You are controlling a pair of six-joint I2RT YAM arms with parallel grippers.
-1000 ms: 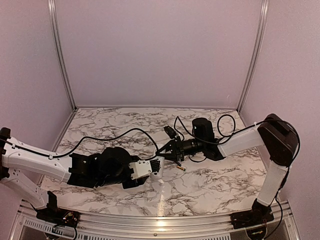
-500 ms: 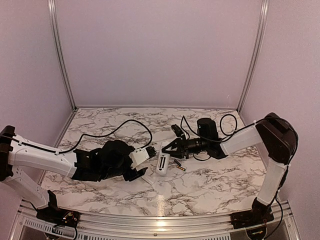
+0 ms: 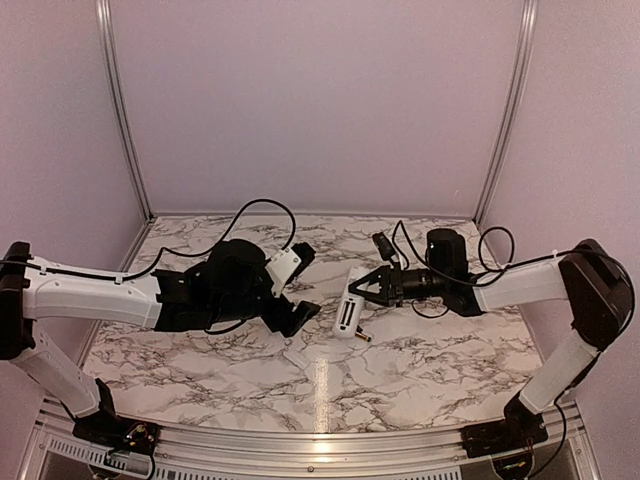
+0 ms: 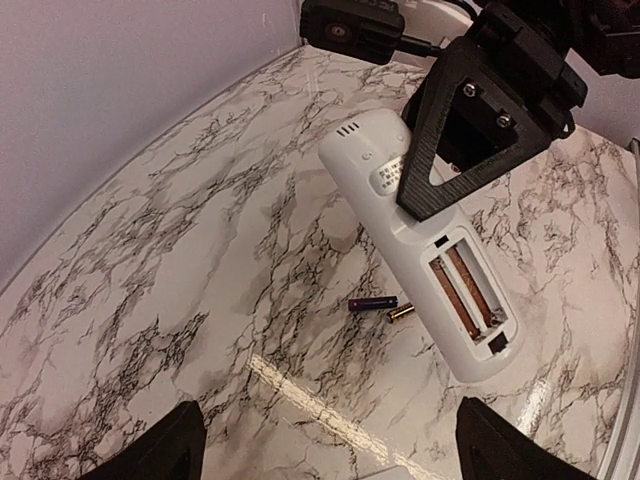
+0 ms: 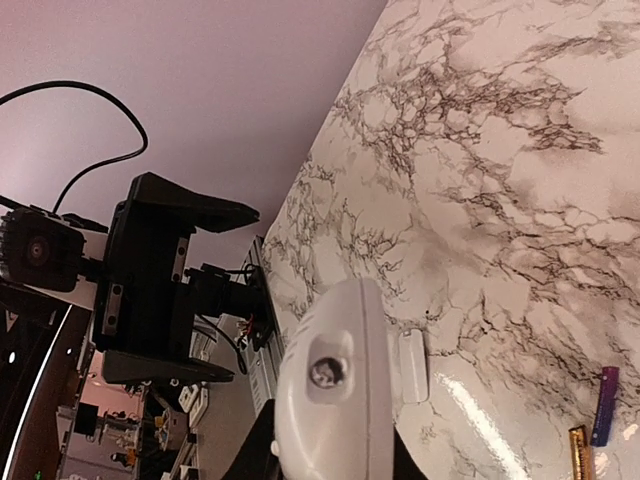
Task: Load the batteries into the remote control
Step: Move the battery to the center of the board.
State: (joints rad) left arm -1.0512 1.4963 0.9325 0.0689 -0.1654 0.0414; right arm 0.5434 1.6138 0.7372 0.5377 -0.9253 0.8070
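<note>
My right gripper is shut on the white remote control and holds it tilted just above the marble. The remote control shows its back to the left wrist view, with its two-slot battery bay uncovered. One black finger of the right gripper lies across it. Two batteries lie on the table beside the remote's low end, one purple and one gold. They show as a small speck from above. My left gripper is open and empty, left of the remote.
A small white cover plate lies on the marble near the front, and it shows beside the remote's end in the right wrist view. Black cables loop over both arms. The side walls and corner rails close in the table.
The left gripper has opened wide and moved up and toward the back of the table. The right gripper has carried the remote to the right.
</note>
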